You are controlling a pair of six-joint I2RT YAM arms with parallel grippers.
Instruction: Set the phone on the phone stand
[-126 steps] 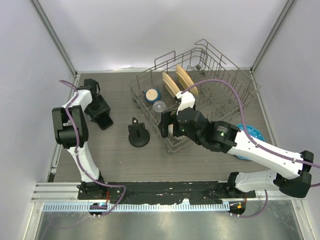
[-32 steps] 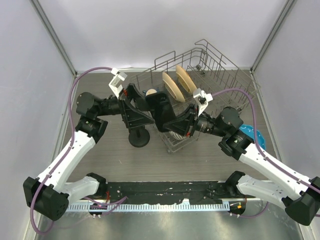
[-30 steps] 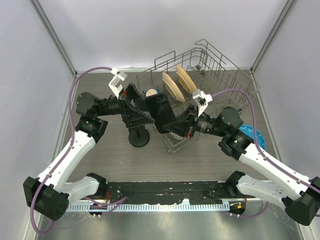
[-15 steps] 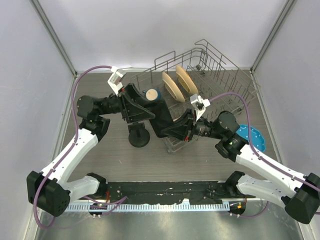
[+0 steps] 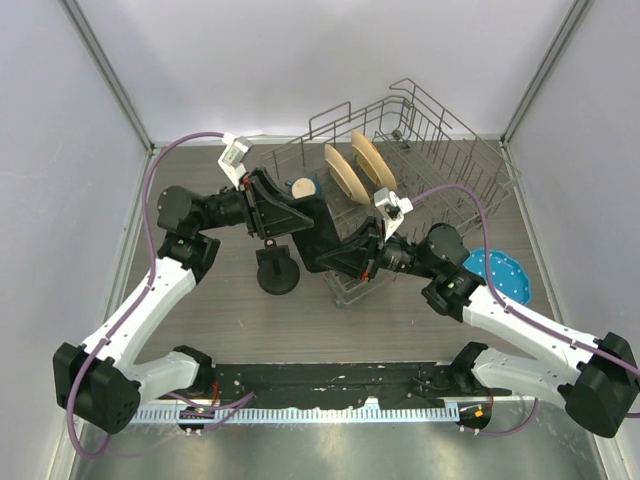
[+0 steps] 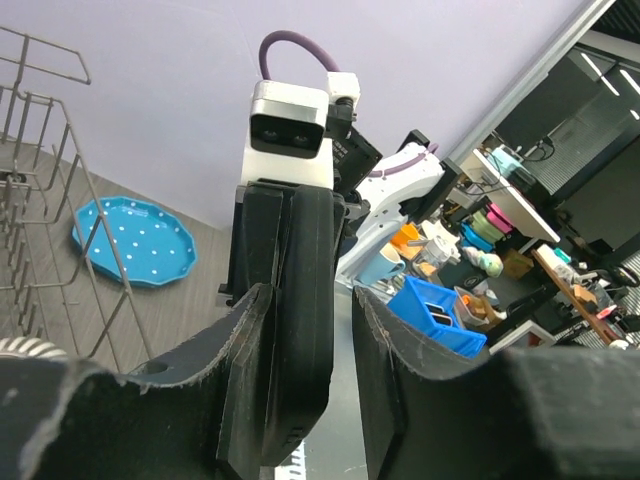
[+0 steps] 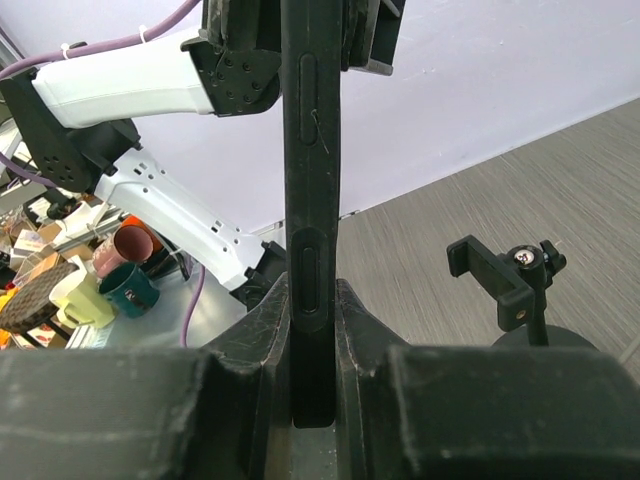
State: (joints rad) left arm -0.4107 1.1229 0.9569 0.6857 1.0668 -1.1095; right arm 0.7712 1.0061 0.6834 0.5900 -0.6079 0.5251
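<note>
Two grippers share the phone, aloft, stand at its 8 o'clock. Right gripper is clamped on it; left gripper straddles it, closure we cannot tell. We judge handover; next needs one release.

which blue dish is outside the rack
The blue plate, lying flat on the table to the right of the rack; the small blue cup sits inside the rack.

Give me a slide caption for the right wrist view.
Right gripper clamps the thin black phone edge-on, left gripper at its top; small black clamp-topped phone stand stands beyond.
</note>
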